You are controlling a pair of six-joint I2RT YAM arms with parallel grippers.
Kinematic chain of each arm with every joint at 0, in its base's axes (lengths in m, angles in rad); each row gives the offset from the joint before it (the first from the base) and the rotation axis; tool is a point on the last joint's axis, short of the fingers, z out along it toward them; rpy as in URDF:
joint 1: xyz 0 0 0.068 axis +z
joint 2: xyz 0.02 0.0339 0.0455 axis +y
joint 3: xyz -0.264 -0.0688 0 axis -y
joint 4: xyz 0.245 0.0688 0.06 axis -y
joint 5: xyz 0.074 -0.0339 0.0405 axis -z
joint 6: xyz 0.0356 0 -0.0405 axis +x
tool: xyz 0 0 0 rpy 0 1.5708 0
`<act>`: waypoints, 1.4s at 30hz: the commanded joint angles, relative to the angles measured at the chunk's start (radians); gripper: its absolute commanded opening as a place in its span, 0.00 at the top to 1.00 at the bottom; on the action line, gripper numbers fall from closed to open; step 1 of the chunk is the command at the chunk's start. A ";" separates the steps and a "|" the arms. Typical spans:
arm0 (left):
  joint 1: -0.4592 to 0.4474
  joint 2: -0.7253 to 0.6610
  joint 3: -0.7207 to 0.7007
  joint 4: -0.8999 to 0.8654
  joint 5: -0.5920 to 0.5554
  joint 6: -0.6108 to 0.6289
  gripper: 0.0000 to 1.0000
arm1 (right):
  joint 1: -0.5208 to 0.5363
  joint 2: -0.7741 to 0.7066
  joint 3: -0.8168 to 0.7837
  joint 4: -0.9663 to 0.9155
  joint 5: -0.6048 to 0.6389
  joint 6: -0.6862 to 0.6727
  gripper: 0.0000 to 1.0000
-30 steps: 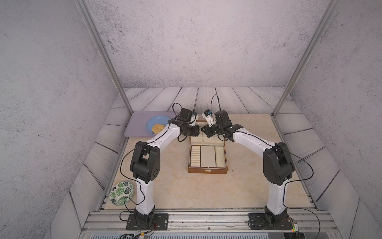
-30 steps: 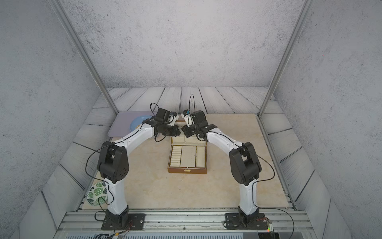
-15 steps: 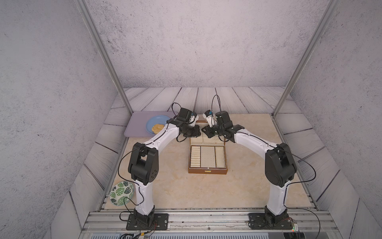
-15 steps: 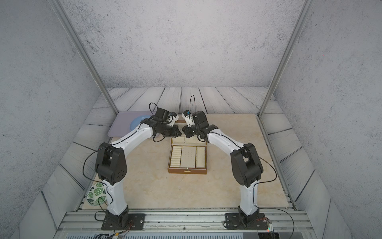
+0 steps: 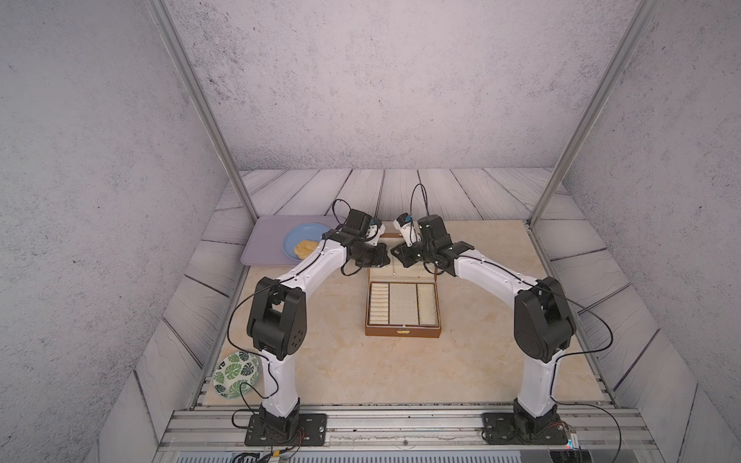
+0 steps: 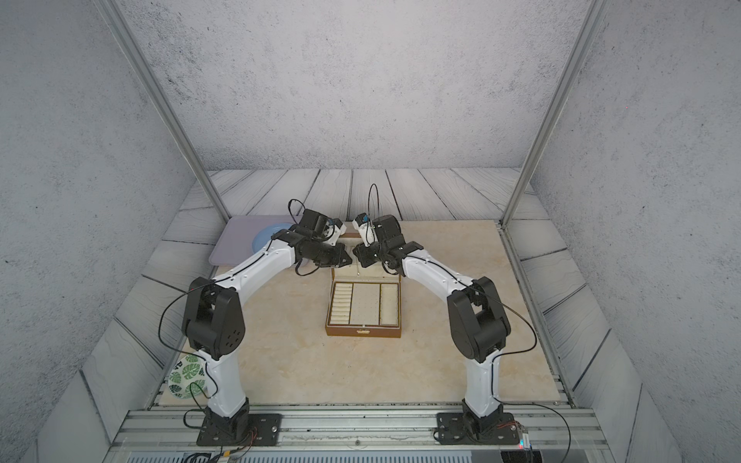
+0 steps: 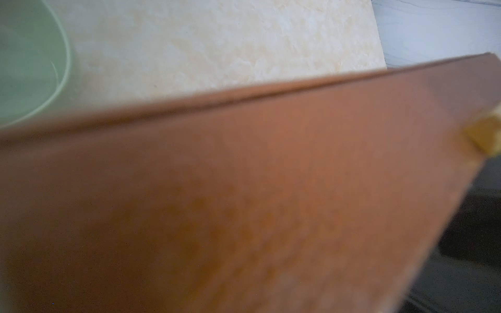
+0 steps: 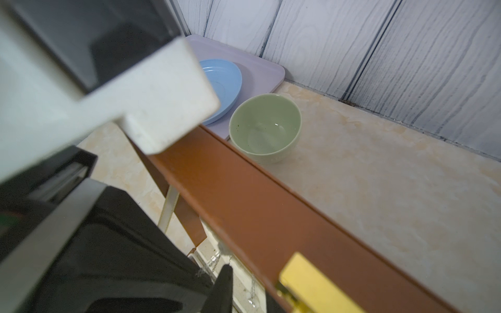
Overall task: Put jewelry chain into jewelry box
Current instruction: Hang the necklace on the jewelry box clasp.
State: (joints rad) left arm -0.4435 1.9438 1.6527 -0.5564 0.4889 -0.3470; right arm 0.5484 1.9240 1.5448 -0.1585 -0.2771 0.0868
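With the left hand (image 5: 385,256) closed beside the raised lid (image 8: 271,216), the right hand (image 5: 395,253), grip unclear to me, should ease the chain (image 8: 215,258) slowly into the box (image 5: 403,333).

One box (image 5: 403,332), tray (image 5: 264,240), plate (image 5: 298,234), two bowls (image 5: 235,373) (image 8: 265,127)

The place is a robotics lab test cell. Grey textured wall panels (image 5: 381,80) and slanted aluminium posts (image 5: 200,108) box in a beige marble-look table (image 5: 361,368) ringed by wood-look planks (image 5: 441,192). A left arm (image 5: 312,268) and a right arm (image 5: 493,272) are bolted to an aluminium rail (image 5: 401,425) along the near edge. A few household things sit about: a lilac tray (image 5: 264,244) with a blue plate (image 5: 298,234) at far left, a leaf-patterned bowl (image 5: 234,375) at near left, a green bowl (image 8: 264,127), and an open jewelry box (image 5: 403,332) in the middle.
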 commanded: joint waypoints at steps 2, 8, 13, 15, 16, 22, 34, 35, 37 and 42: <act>0.009 -0.013 0.037 -0.064 0.038 -0.024 1.00 | -0.005 -0.026 -0.006 0.027 0.022 0.005 0.75; 0.011 -0.016 0.052 -0.079 0.037 -0.022 1.00 | -0.004 -0.022 -0.003 0.028 0.019 0.005 0.75; 0.012 0.004 0.054 -0.083 0.031 -0.019 1.00 | -0.004 -0.020 -0.001 0.027 0.018 0.006 0.74; 0.012 0.011 0.061 -0.080 0.048 -0.036 1.00 | -0.004 -0.020 -0.001 0.027 0.021 0.007 0.75; 0.012 0.012 0.067 -0.078 0.061 -0.044 1.00 | -0.004 -0.019 -0.002 0.027 0.021 0.006 0.75; 0.012 0.019 0.079 -0.090 0.035 -0.026 1.00 | -0.004 -0.020 0.000 0.029 0.016 0.007 0.75; 0.018 0.077 0.089 -0.099 -0.018 0.006 1.00 | -0.004 -0.033 -0.006 0.025 0.013 0.007 0.74; 0.018 0.081 0.090 -0.099 -0.018 0.007 1.00 | -0.004 -0.035 -0.005 0.024 0.013 0.007 0.74; 0.019 0.088 0.090 -0.098 -0.021 0.008 1.00 | -0.004 -0.041 -0.009 0.023 0.011 0.007 0.75; 0.019 0.084 0.093 -0.104 -0.032 0.011 0.87 | -0.003 -0.069 -0.028 0.022 -0.001 0.016 0.75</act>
State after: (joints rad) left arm -0.4320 2.0022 1.7336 -0.6125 0.4740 -0.3397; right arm 0.5476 1.9144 1.5341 -0.1516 -0.2779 0.0910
